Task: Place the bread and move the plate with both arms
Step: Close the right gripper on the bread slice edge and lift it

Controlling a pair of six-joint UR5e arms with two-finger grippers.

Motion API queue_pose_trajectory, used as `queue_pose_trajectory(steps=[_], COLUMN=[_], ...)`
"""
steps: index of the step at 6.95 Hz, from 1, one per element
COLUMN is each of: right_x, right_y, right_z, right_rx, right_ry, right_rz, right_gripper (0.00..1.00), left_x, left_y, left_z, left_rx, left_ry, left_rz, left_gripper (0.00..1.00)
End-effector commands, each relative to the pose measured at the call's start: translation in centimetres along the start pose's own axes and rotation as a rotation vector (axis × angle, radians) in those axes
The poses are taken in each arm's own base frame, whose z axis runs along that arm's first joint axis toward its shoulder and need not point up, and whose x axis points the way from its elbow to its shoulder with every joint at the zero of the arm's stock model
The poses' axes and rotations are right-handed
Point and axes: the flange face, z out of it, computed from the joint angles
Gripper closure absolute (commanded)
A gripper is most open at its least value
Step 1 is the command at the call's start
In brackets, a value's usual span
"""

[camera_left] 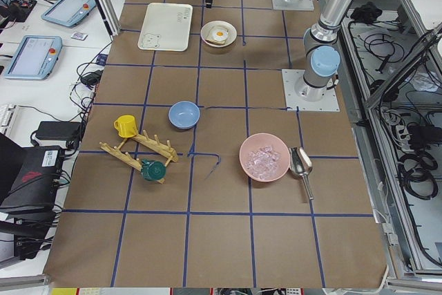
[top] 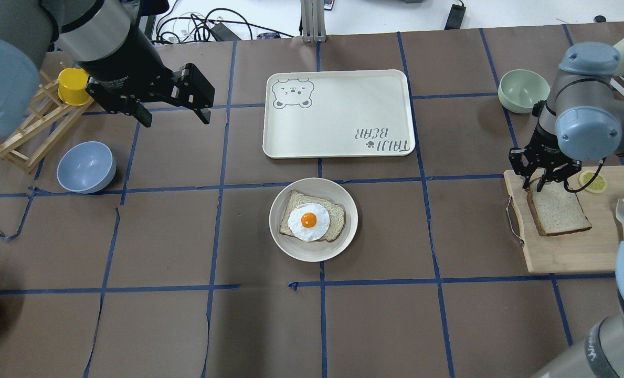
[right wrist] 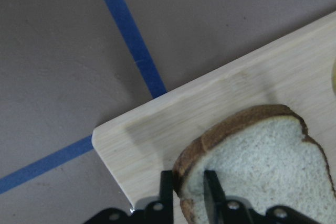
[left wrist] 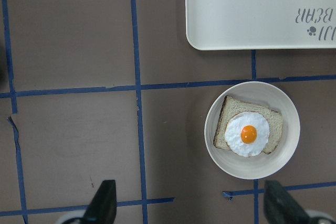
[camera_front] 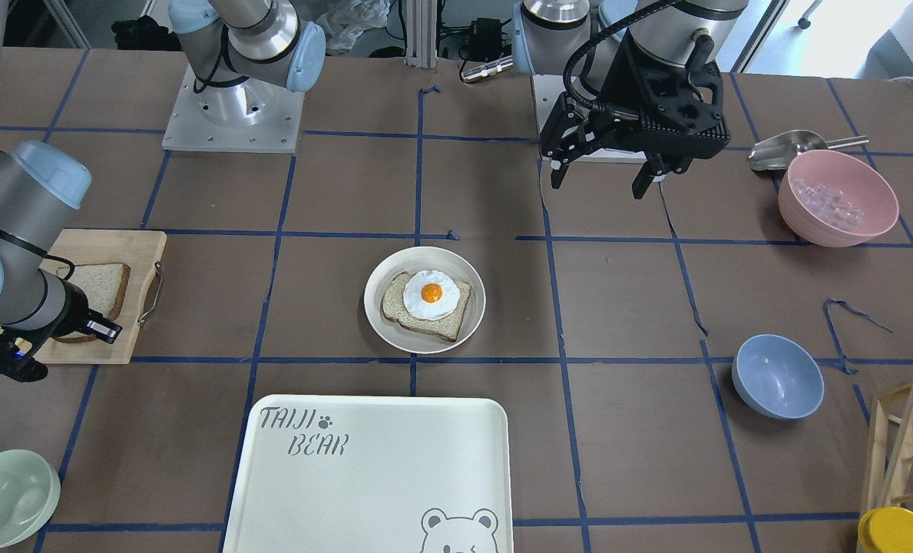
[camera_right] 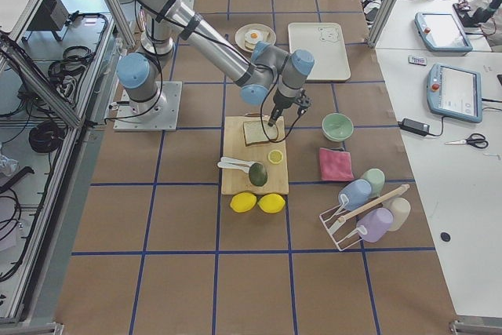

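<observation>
The bread (top: 558, 212) lies on a wooden cutting board (top: 569, 252) at the table's right end; it also shows in the front view (camera_front: 103, 286). My right gripper (top: 545, 181) is at its far edge. In the right wrist view the gripper (right wrist: 190, 182) has its jaws closing on the brown crust of the bread (right wrist: 262, 166), one finger outside and one on top. The plate (top: 280, 231) sits mid-table holding an egg-topped slice (top: 312, 223). My left gripper (top: 175, 116) hovers open and empty, high over the table's left half, with the plate (left wrist: 252, 169) in its view.
The "TAIJI BEAR" tray (top: 338, 113) lies just beyond the plate. A green bowl (top: 524, 90) and a lemon slice (top: 592, 181) are near the board. A blue bowl (top: 86, 167), a wooden rack (top: 23, 136) and a yellow cup (top: 73, 86) are at the left. A pink bowl (camera_front: 838, 197) stands near the left arm's base.
</observation>
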Motion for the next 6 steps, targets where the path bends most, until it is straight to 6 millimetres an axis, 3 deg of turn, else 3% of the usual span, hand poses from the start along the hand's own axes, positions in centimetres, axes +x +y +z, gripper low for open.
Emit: queue_pose_trajectory(steps=[1,4,5,6], right_x=[0.1,0.5,0.7,1.1], right_y=[0.1,0.8,1.7,2.7], right_z=[0.1,-1.3,-2.7,-5.4], right_rx=[-0.013,-0.036,-0.046,-0.081], right_ry=[-0.003,-0.001,-0.002,-0.007], right_rz=[0.001,-0.002,-0.005,-0.010], right_gripper=[1.00,1.00,1.00,1.00], left_x=[0.0,-0.2,-0.2,-0.3], left_y=[0.0,0.0,-0.1,-0.1], left_z=[-0.1,-0.1,0.0,-0.1], left_rx=[0.003,0.003,0.001,0.005], left_ry=[0.002,-0.006,-0.002,-0.006], left_rz=[-0.001,0.005,0.005,0.001], left_gripper=[0.00,0.00,0.00,0.00])
